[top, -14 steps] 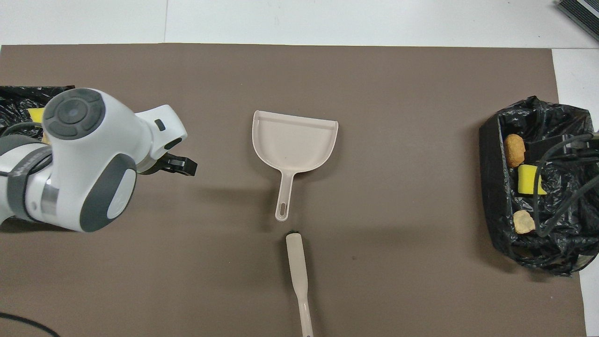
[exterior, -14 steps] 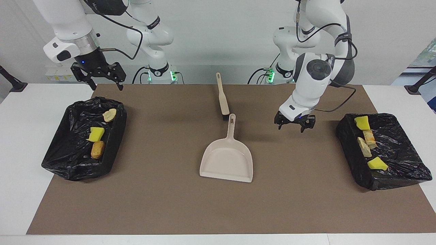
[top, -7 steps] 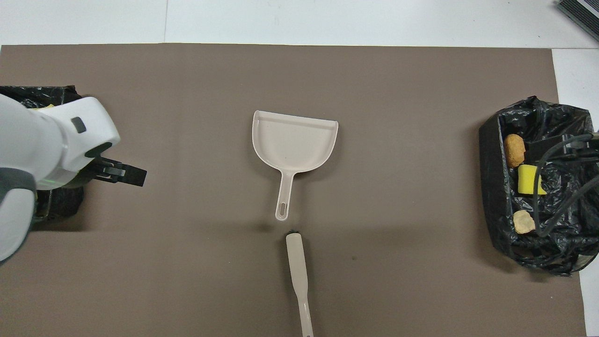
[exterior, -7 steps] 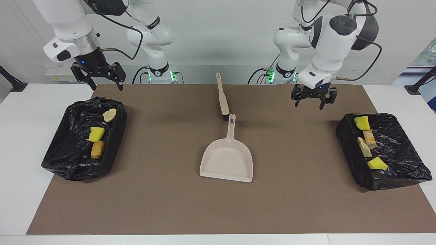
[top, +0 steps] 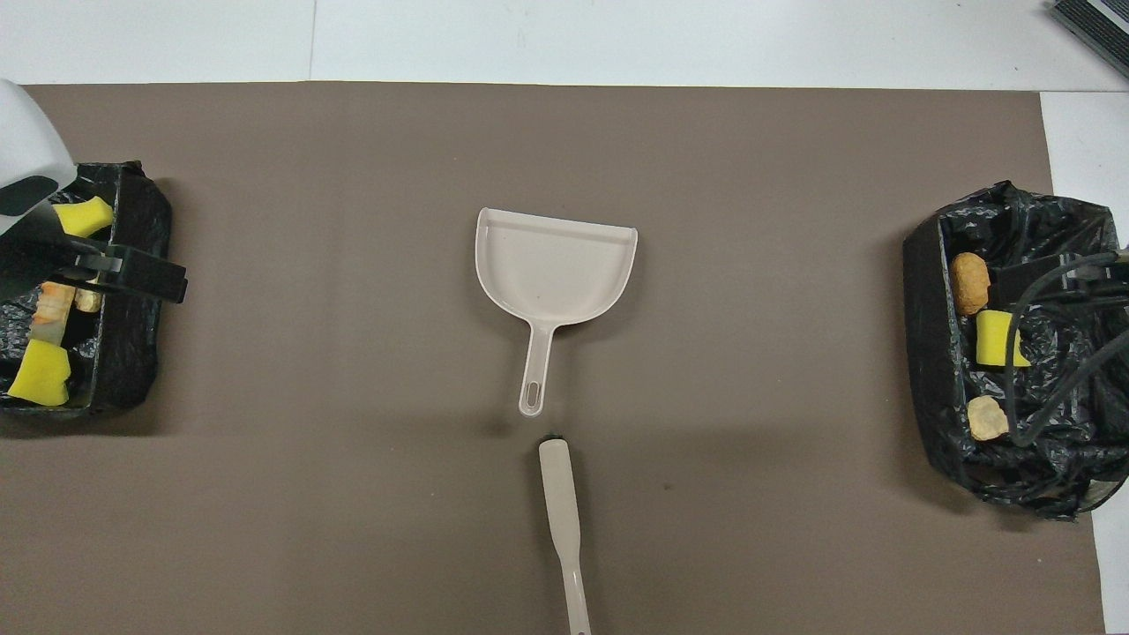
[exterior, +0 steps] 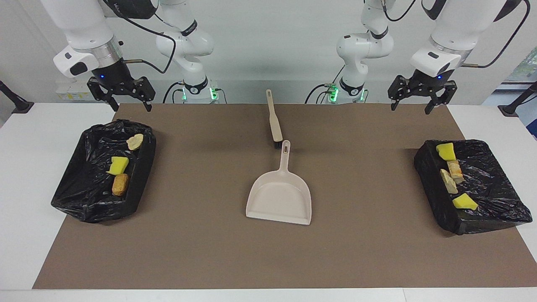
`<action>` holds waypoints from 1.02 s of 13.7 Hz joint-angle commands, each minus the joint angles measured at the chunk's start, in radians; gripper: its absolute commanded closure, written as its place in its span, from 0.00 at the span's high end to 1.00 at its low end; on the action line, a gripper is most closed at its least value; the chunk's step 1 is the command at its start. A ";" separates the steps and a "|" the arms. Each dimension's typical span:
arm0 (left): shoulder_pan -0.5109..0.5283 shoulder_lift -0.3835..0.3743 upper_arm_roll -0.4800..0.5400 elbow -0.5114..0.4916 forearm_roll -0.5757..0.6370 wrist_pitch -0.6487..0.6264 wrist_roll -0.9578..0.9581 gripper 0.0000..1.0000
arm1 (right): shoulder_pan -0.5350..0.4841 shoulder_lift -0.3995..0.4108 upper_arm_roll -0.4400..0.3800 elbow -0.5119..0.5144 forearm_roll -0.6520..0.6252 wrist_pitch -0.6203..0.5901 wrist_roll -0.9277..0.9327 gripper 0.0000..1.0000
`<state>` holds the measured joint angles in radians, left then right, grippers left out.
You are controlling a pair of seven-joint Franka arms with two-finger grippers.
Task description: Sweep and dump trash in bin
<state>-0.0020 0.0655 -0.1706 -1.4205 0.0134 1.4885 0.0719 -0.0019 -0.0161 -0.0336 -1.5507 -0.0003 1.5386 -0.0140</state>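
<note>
The trash sits in two black-lined bins: three scraps [exterior: 119, 170] in the bin [exterior: 75, 201] at the right arm's end of the worktop, four scraps [exterior: 452, 178] in the bin [exterior: 495, 209] at the left arm's end. The right claw [exterior: 120, 95] hangs spread and empty by its bin, waiting. Mid-mat, dustpan [exterior: 280, 197] and brush [exterior: 273, 119] lie untouched. The left claw [exterior: 419, 93], spread and empty, has risen from low over the mat to hang up by its bin. No scrap lies loose, so the task looks finished.
</note>
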 commanded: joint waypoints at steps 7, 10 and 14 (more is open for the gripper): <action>0.034 -0.067 -0.010 -0.078 -0.027 -0.010 0.016 1.00 | -0.007 -0.008 0.004 -0.015 0.022 0.012 0.009 1.00; 0.045 -0.067 -0.009 -0.078 -0.033 -0.011 0.012 1.00 | -0.006 -0.008 0.004 -0.015 0.022 0.012 0.009 1.00; 0.053 -0.078 -0.010 -0.094 -0.038 -0.004 0.012 1.00 | -0.006 -0.008 0.004 -0.015 0.022 0.012 0.009 1.00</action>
<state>0.0357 0.0233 -0.1737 -1.4695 -0.0005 1.4581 0.0787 -0.0019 -0.0161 -0.0336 -1.5507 -0.0002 1.5386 -0.0140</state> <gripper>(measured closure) 0.000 0.000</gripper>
